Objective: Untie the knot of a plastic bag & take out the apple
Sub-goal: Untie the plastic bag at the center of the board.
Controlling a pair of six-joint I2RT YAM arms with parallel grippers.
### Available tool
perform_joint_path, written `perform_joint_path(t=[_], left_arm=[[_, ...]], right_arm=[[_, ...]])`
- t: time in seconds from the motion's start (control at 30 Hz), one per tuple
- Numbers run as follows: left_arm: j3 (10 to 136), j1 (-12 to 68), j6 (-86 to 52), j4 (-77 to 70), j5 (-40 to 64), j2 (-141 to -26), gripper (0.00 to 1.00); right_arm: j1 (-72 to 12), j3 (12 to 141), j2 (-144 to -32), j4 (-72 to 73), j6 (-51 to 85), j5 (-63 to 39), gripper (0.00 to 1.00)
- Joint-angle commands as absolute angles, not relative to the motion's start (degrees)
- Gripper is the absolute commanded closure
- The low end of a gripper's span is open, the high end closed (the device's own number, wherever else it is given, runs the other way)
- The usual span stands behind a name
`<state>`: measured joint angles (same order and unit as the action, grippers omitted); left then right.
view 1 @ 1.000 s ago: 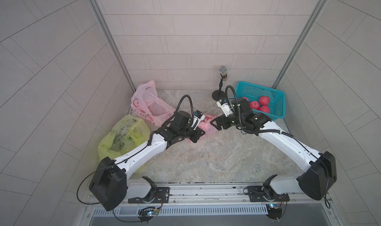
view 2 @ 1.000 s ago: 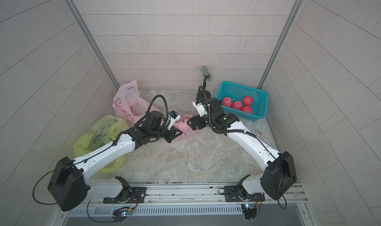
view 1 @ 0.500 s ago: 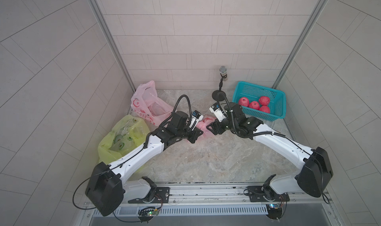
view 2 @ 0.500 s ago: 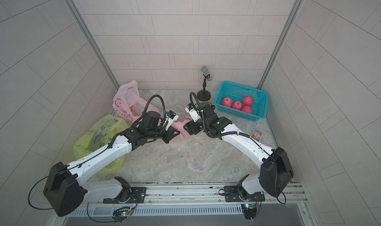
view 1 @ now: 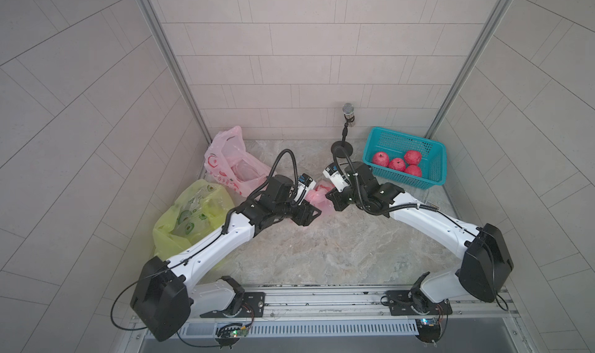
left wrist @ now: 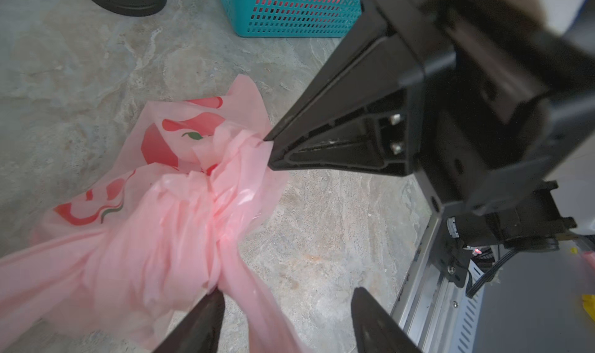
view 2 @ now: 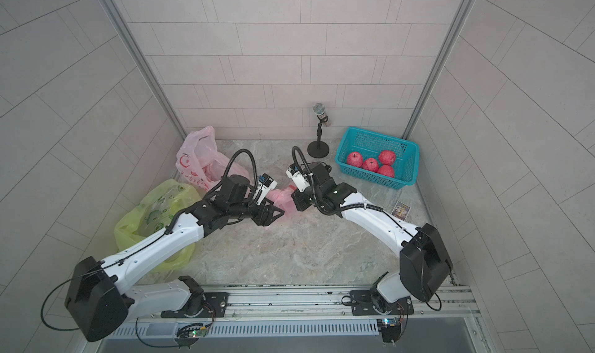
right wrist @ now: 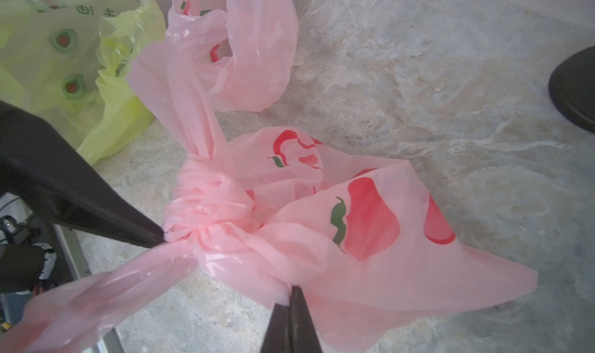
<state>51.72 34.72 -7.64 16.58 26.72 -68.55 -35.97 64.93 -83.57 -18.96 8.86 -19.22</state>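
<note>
while pinched at a fold of film by the right gripper [right wrist: 291,300], jaws pressed together, lies on the table [view 1: 338,254] between the two arms as a crumpled pink bag [right wrist: 370,238], knot [right wrist: 209,213] bunched tight at the neck. left gripper [left wrist: 286,312] spread wide, loose strand [left wrist: 254,296] running between its fingers [left wrist: 199,322], nothing clamped. probably handles as thin, light, slippery film: stretches or tears under a hard tug, slips from a weak pinch. best taken on a strand just beside the knot, not on the slack body. apple not visible; presumably inside, adding a little weight.
</note>
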Motion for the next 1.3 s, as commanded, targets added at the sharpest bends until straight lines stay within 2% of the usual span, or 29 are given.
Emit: perform_joint_path(t=[0.0, 0.1, 0.2, 0.37, 0.5, 0.6, 0.67, 0.73, 0.8, 0.83, 0.87, 0.9, 0.93, 0.97, 1.07, 1.27], left_arm=[[51.6, 32.0, -11.4, 14.9, 23.3, -62.9, 0.29], [48.1, 28.1, -16.0, 9.0, 23.1, -58.4, 0.29], [46.5, 25.9, -17.7, 7.2, 23.4, -57.4, 0.35], [48.1, 27.1, -13.9, 11.9, 27.7, -63.0, 0.56], [46.0, 29.5, -12.5, 10.5, 25.0, -61.4, 0.67], [44.4, 31.1, -12.0, 9.9, 23.8, -60.1, 0.84], [43.7, 31.9, -11.6, 9.9, 23.2, -59.8, 0.92], [43.4, 32.5, -11.7, 10.0, 23.9, -59.9, 0.95], [42.9, 33.6, -11.8, 10.0, 23.3, -60.5, 0.93], [42.7, 34.0, -11.7, 9.8, 22.9, -60.9, 0.89], [42.5, 34.2, -11.7, 9.3, 22.3, -61.6, 0.77], [42.3, 34.4, -11.8, 9.2, 21.4, -62.2, 0.59], [42.1, 34.5, -11.6, 8.7, 20.7, -62.8, 0.49], [41.8, 34.5, -11.6, 7.8, 19.8, -63.2, 0.45], [41.7, 34.6, -11.4, 5.7, 17.6, -64.5, 0.38], [43.4, 34.6, -9.1, 4.0, 13.7, -68.5, 0.41]], right_arm=[[-36.1, 63.2, -81.7, -19.0, 8.8, -20.0, 1.00], [-36.1, 62.2, -81.0, -19.2, 8.8, -19.9, 1.00], [-35.9, 61.6, -80.6, -19.1, 9.6, -19.6, 1.00], [-35.6, 61.6, -80.3, -18.6, 10.6, -19.8, 1.00], [-35.0, 62.2, -80.8, -18.5, 11.5, -20.6, 1.00], [-34.9, 62.3, -81.2, -18.6, 11.7, -20.8, 1.00], [-34.9, 62.5, -81.4, -18.6, 11.9, -20.9, 1.00], [-34.8, 62.5, -81.5, -18.6, 11.9, -21.0, 1.00], [-34.8, 62.7, -81.7, -18.6, 12.0, -21.0, 1.00], [-34.8, 62.7, -81.8, -18.6, 12.0, -21.1, 1.00], [-34.7, 62.8, -81.9, -18.6, 12.0, -21.3, 1.00], [-34.7, 62.9, -81.9, -18.6, 12.1, -21.5, 1.00], [-34.8, 62.9, -81.8, -18.6, 12.2, -21.7, 1.00], [-34.7, 62.8, -81.7, -18.6, 12.2, -21.7, 1.00], [-34.7, 62.8, -81.5, -18.7, 12.2, -21.9, 1.00], [-34.7, 62.7, -81.2, -19.1, 12.3, -22.4, 1.00]])
